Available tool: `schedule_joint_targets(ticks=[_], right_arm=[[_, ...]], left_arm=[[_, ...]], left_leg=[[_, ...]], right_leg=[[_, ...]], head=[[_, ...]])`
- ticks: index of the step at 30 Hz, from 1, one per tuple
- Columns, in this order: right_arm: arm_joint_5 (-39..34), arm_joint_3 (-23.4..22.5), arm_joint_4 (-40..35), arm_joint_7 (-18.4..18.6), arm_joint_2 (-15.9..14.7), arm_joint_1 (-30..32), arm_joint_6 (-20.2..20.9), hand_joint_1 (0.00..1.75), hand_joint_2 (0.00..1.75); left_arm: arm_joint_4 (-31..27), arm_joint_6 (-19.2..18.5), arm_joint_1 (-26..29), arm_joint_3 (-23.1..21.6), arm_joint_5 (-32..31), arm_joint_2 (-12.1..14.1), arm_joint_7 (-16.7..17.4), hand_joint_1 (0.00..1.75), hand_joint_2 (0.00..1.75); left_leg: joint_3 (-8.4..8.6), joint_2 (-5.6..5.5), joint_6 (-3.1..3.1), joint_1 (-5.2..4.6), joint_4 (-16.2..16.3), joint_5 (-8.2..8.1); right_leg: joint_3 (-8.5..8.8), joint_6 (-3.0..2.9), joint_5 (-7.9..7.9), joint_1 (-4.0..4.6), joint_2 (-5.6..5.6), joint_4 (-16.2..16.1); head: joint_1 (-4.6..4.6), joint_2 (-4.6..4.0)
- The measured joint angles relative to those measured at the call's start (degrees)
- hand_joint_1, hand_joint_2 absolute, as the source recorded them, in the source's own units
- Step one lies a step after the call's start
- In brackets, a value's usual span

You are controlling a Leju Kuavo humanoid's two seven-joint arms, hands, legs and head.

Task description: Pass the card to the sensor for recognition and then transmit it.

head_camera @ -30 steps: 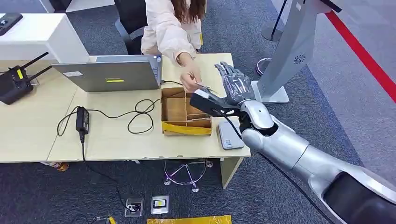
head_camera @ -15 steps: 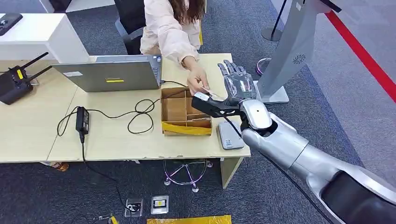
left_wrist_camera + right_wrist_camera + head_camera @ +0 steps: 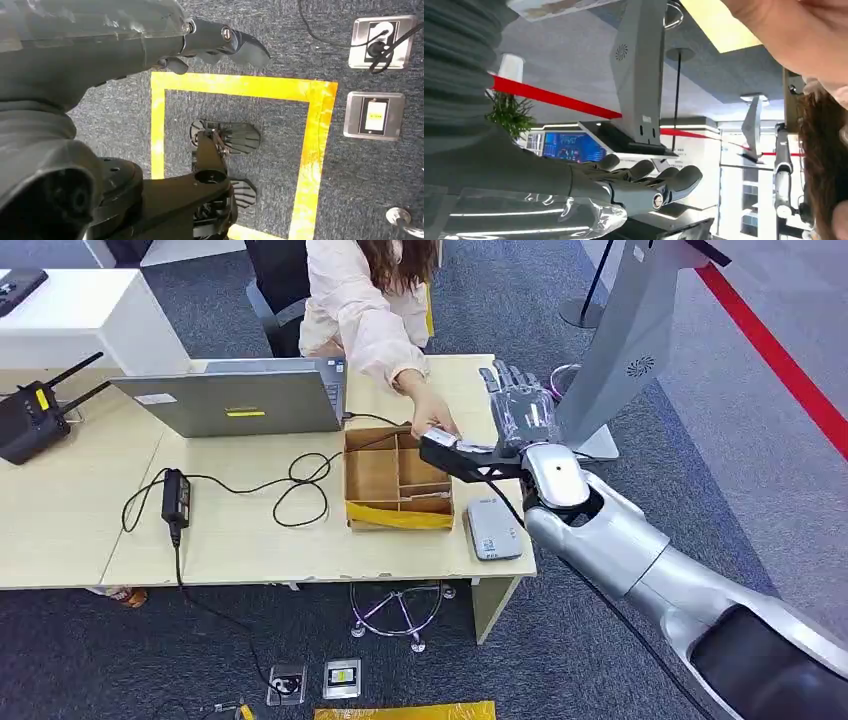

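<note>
Head view: right hand [image 3: 520, 415] spread beside person's hand [image 3: 432, 420], past box [image 3: 397, 480] edge

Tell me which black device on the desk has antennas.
The black router at the desk's far left edge: two antennas stick up from it. The power adapter by the laptop only trails cables.

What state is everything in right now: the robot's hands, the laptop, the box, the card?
right hand: open, fingers spread, raised beside the person's hand
left hand: hanging over the floor, holding nothing
card: in the person's hand
laptop: open
cardboard box: open-topped, divided into compartments
</note>
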Motion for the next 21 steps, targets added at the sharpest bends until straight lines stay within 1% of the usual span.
schedule_joint_targets(ticks=[7,21], right_arm=[[0.5,-1.5,-2.1,0.5,-0.8,0.2,1.2,0.0,1.75],[0.5,-3.1,-4.9,0.7,-1.7,1.6,1.7,0.0,1.75]], left_arm=[[0.0,-0.2,0.0,-0.5,-0.5,-0.2,0.0,0.0,0.0],[0.0,-0.2,0.1,-0.5,-0.9,-0.3,0.0,0.0,0.0]], left_leg=[[-0.01,0.0,0.0,0.0,0.0,0.0],[0.03,0.03,0.0,0.0,0.0,0.0]], right_leg=[[-0.01,0.0,0.0,0.0,-0.01,0.0],[0.01,0.0,0.0,0.0,0.02,0.0]], head=[[-0.02,0.0],[0.0,0.0]])
